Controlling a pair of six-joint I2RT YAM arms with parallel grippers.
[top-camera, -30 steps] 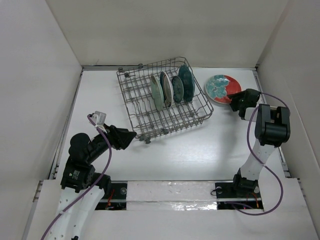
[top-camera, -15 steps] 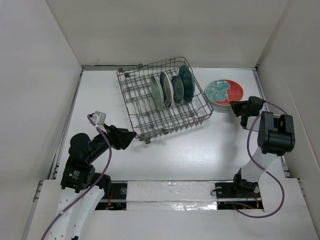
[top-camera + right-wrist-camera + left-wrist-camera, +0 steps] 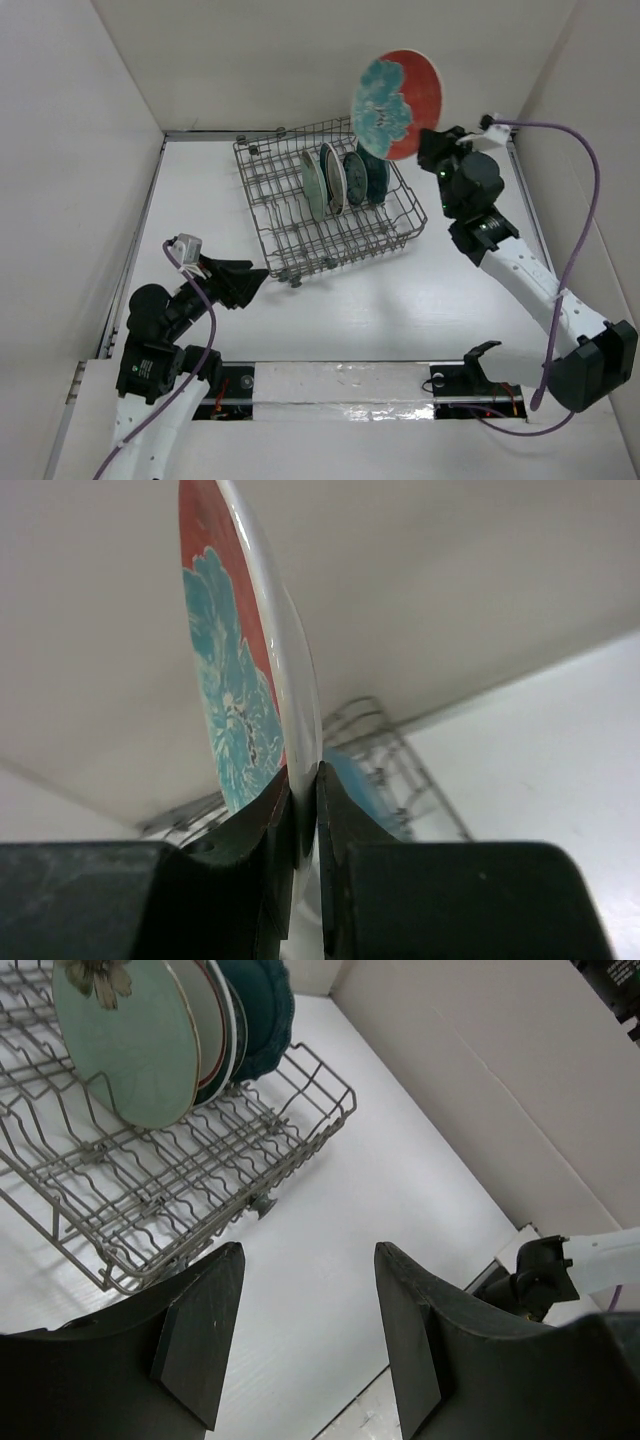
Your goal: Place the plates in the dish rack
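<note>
1 red-and-teal plate (image 3: pixel 397 105) pinched at rim by right pincer (image 3: pixel 303 800), left pincer (image 3: pixel 310 1260) spread, near dish rack (image 3: pixel 275 215)

Left arm (image 3: pixel 160 325) folded low by its base, left gripper (image 3: pixel 258 277) level, jaws apart, right arm (image 3: pixel 520 270) stretched far forward, right gripper (image 3: pixel 430 148) high up, pinching a red and teal plate (image 3: pixel 397 104) by its rim.

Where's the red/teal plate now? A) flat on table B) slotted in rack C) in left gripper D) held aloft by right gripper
D: the right gripper pinches the rim of the red and teal plate, which is raised off the table over the far corner of the dish rack.
</note>
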